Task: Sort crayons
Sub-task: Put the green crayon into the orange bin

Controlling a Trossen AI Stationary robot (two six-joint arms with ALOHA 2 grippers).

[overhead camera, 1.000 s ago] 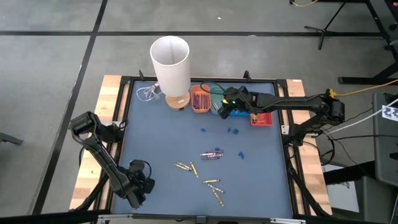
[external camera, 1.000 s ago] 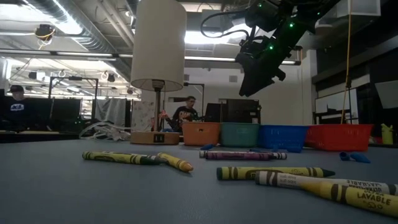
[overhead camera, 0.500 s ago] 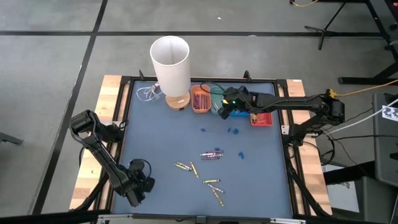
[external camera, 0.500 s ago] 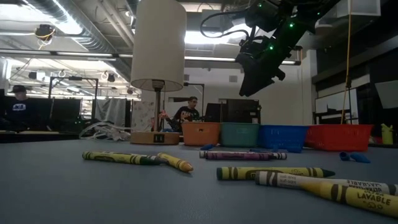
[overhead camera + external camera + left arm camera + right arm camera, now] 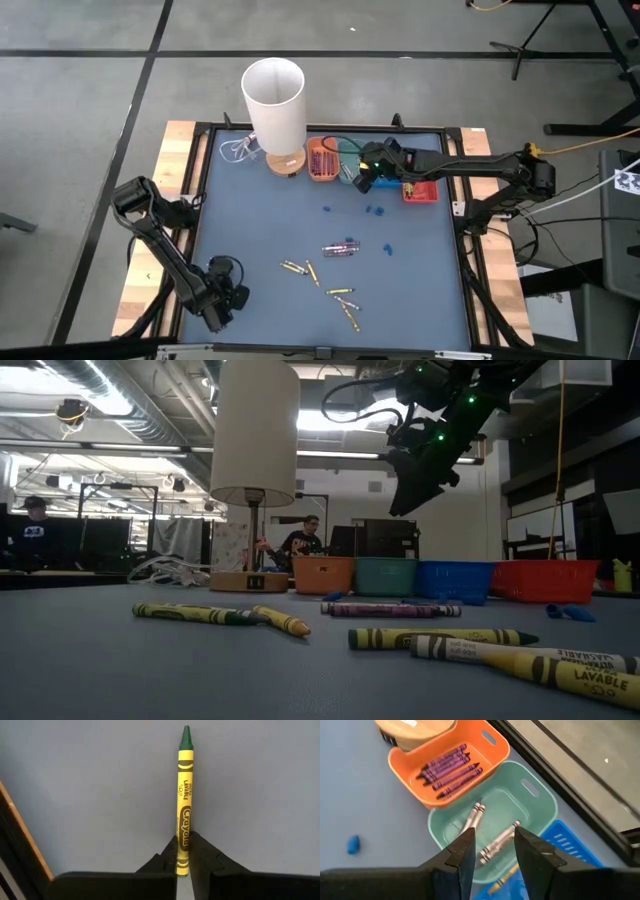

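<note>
Left hand (image 5: 183, 851) is seen closed on a yellow crayon (image 5: 183, 795) with a green tip, at the worktop's (image 5: 260, 220) near left corner. Loose crayons (image 5: 330, 275) are scattered mid-worktop, with small blue bits (image 5: 375, 212) beyond them. Farther off, the right hand (image 5: 492, 845) is held open above the green tray (image 5: 540, 802), where a few pale crayons (image 5: 490, 832) are shown by its wrist view and the high view. Purple crayons (image 5: 449, 769) are held in the orange tray (image 5: 492, 747) beside it. From table height, blue (image 5: 455, 580) and red trays (image 5: 545, 580) are also seen, their contents hidden.
</note>
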